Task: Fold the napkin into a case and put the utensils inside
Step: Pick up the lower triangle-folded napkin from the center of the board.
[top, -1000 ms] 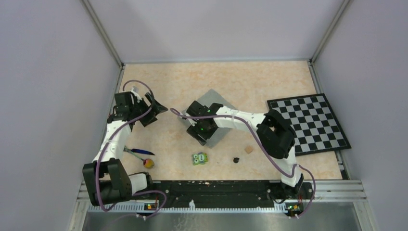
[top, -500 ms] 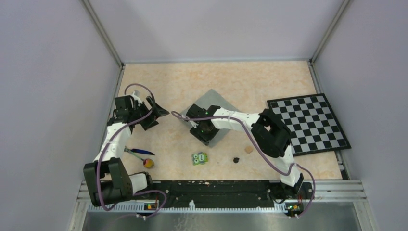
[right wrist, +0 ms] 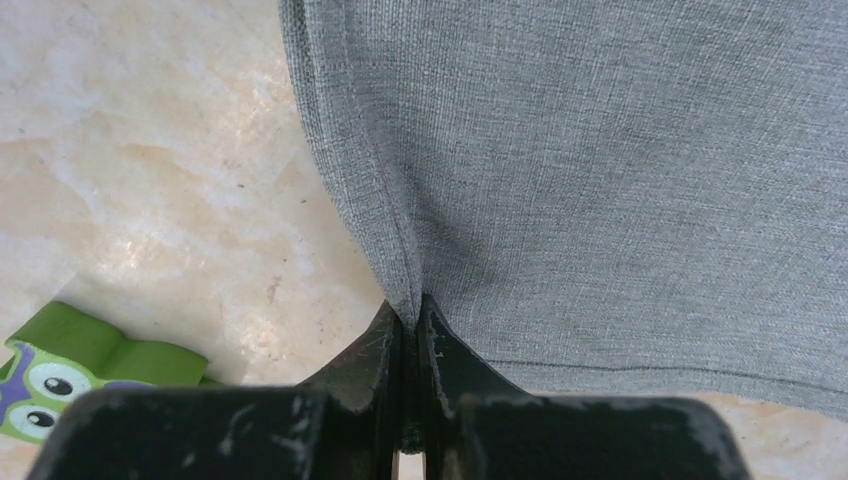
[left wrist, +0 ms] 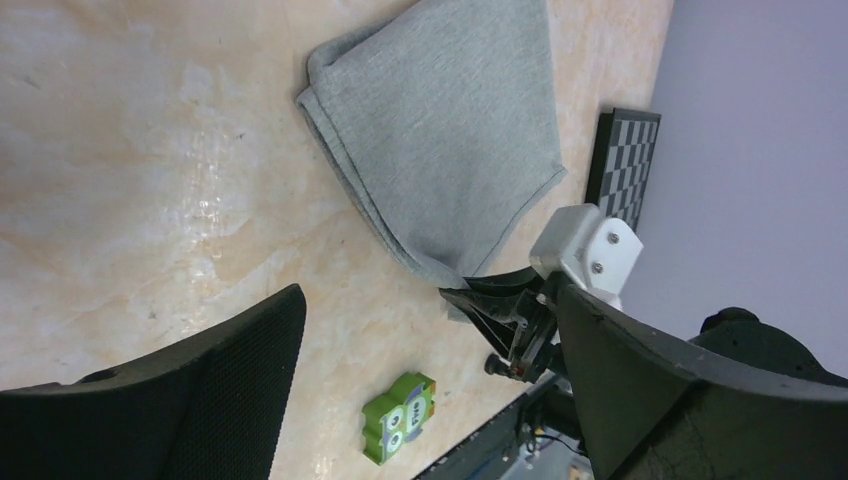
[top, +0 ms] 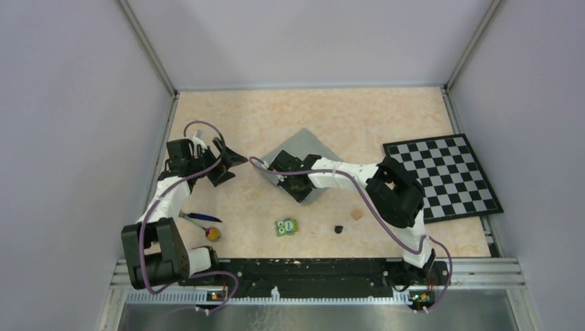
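The right fingers (right wrist: pixel 392 340) have just pinched shut on the near edge of the folded napkin (top: pixel 308 143) lying mid-surface (top: pixel 386 110), while the left fingers (left wrist: pixel 235 375) now gape wide and empty off to its left, so another fold looks ready.

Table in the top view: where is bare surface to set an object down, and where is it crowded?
Bare: the wide strip along the far edge, beyond the napkin and checkerboard mat; also the gap between those two, beyond the right arm. Crowded: the near side, with utensils, owl block, tan cube and a small black piece.
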Motion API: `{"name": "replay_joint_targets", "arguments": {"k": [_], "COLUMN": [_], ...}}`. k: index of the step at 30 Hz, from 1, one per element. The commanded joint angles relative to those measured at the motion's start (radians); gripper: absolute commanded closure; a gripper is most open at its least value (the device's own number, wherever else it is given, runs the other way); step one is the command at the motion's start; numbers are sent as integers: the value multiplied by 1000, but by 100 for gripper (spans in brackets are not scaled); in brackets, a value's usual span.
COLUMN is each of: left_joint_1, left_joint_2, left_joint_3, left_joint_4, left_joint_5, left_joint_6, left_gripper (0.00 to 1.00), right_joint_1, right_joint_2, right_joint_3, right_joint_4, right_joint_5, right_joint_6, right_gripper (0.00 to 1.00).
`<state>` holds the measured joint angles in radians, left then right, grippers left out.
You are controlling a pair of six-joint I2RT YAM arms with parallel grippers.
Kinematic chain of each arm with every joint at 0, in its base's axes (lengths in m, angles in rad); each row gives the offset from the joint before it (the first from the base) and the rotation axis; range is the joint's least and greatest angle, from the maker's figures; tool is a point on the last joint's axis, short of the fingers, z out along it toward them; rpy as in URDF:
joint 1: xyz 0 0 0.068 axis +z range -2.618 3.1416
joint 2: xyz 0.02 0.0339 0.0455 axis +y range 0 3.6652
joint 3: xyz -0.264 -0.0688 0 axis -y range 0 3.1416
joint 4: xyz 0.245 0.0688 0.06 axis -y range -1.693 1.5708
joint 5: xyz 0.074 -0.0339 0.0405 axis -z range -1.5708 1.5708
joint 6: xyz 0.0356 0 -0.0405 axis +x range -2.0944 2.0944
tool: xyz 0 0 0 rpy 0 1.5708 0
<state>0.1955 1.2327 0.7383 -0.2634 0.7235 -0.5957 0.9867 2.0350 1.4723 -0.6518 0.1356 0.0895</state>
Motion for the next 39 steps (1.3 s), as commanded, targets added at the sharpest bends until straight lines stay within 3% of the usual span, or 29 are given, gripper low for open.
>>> {"name": "replay_joint_targets", "arguments": {"k": [1,5,11,23,27,30,35,39], "left_joint_1": [-35,-117,-250,-314,-314,-314,-316,-324], "left_joint_2": [82,144,240,410,501,521,431,392], "left_joint_3": [-61,-114,-152,-226,-195,-174,-116,19], "left_joint_4": [179,369,583,770,834,818,599,350], "left_joint_5": [112,46,-121,-340,-343,-370,-509,-595], "left_joint_6": [-145,-355,-547,-747,-744,-720,-588,-471], "left_gripper": [1,1,1,6,15,28,52,71], "right_joint_1": [-33,-102,-197,-284,-293,-293,-293,-293], "right_joint_2": [-101,-190,-248,-285,-288,-289,-292,-280], "right_joint_3": [-49,-143,-257,-328,-341,-354,-397,-449], "right_joint_4": [96,203,347,480,496,498,538,635], "right_joint_5": [-119,-326,-530,-661,-684,-691,-716,-768], "right_joint_6": [7,54,132,193,193,184,196,251], "right_gripper": [100,100,100,100,100,100,100,100]}}
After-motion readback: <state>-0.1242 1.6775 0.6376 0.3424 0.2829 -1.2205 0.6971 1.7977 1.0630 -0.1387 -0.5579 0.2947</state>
